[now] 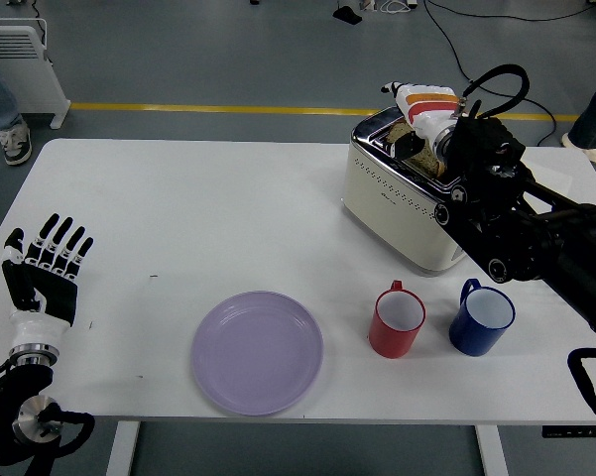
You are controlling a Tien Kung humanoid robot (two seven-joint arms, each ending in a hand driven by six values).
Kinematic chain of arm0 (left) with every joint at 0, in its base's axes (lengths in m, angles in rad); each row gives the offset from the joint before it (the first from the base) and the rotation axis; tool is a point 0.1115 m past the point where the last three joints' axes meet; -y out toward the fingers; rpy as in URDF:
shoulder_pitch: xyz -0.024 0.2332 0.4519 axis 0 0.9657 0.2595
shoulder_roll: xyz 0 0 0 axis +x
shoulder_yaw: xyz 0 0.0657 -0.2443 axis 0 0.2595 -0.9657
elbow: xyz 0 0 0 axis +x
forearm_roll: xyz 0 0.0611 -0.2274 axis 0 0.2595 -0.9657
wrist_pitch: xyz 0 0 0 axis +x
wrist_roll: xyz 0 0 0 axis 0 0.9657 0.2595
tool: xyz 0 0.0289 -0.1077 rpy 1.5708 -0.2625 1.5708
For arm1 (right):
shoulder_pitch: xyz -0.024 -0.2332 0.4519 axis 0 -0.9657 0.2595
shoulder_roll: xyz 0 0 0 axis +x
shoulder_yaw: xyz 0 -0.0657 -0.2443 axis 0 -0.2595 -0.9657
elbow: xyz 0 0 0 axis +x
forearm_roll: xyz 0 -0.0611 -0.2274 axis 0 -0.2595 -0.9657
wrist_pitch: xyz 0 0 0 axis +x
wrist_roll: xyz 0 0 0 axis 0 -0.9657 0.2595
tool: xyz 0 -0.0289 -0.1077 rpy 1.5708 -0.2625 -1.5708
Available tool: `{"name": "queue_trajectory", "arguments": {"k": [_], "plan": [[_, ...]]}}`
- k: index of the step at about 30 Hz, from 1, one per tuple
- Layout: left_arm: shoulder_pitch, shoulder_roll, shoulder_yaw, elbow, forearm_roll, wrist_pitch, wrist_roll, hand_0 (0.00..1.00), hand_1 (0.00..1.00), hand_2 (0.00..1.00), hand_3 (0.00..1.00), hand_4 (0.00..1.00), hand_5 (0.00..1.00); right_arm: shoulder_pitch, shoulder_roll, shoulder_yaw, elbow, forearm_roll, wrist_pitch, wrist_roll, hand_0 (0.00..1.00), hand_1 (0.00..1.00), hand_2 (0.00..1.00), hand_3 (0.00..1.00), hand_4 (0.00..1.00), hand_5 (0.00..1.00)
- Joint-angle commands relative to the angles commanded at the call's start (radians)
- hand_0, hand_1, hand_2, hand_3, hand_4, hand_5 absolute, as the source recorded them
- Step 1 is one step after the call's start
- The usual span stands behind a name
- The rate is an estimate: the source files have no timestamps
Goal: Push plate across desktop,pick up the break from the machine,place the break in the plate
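Reaching right hand point(414, 109) over toaster point(407, 203) bread point(414, 139)

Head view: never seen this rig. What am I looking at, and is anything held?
One camera sits high on a humanoid robot, looking down over a white table. The black arms entering from the sides are the robot's own. Its left hand rests at the table's left edge, fingers spread, holding nothing. Its right hand is down at the slot of the cream toaster, on the bread slice; whether it grips is not clear. Near the front edge lie a purple plate, a red mug and a blue mug.
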Motion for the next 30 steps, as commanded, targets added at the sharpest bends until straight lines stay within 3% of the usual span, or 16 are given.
{"name": "queue_trajectory", "arguments": {"k": [8,17,18,23,24,29,30], "plan": [[-0.003,0.0,0.033,0.013,-0.005,-0.003,-0.001,0.783,0.76,0.768,0.733,0.559,0.998,0.034,0.011,-0.029,-0.143,0.049,-0.048,0.024,0.796,0.766,0.751,0.848,0.757,0.206],[0.001,0.0,0.031,0.014,-0.005,-0.003,0.0,0.783,0.761,0.768,0.732,0.558,0.998,0.044,0.011,-0.056,-0.171,0.088,-0.052,0.034,0.79,0.766,0.753,0.843,0.753,0.207],[0.001,0.0,0.03,0.014,-0.005,-0.002,0.0,0.783,0.761,0.767,0.732,0.556,0.998,0.044,0.011,-0.06,-0.17,0.094,-0.052,0.036,0.722,0.729,0.708,0.81,0.745,0.202],[-0.003,0.0,0.028,0.018,-0.003,-0.002,0.0,0.783,0.761,0.767,0.732,0.556,0.998,0.047,0.011,-0.08,-0.164,0.124,-0.061,0.055,0.722,0.729,0.708,0.81,0.745,0.202],[-0.004,0.0,0.028,0.019,-0.003,-0.002,0.0,0.782,0.761,0.768,0.731,0.554,0.998,0.048,0.011,-0.085,-0.166,0.131,-0.061,0.059,0.649,0.676,0.654,0.75,0.731,0.202],[-0.003,0.0,0.027,0.017,-0.002,-0.001,0.0,0.782,0.761,0.768,0.731,0.554,0.998,0.053,0.011,-0.112,-0.185,0.162,-0.055,0.069,0.649,0.676,0.654,0.75,0.731,0.202],[-0.003,0.0,0.026,0.017,-0.001,-0.001,0.0,0.781,0.76,0.768,0.73,0.552,0.998,0.054,0.011,-0.116,-0.191,0.167,-0.053,0.07,0.564,0.626,0.602,0.705,0.708,0.189]]}}
